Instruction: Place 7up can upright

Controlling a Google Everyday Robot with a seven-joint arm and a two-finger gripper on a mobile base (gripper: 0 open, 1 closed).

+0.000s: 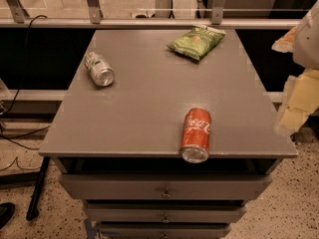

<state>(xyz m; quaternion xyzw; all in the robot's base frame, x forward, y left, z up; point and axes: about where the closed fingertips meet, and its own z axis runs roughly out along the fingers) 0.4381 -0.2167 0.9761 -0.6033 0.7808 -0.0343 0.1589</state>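
Note:
The 7up can (pixel 98 68), silver-white with green markings, lies on its side at the left of the grey cabinet top (pixel 149 93), its shiny top facing the front. My gripper (pixel 297 101) hangs at the right edge of the view, past the cabinet's right side and far from the can. It holds nothing that I can see.
A red Coca-Cola can (pixel 195 135) lies on its side at the front edge, its end over the rim. A green crinkled chip bag (pixel 196 41) lies at the back right. Drawers are below the top, a metal railing (pixel 149 21) runs behind, and cables lie on the floor at left.

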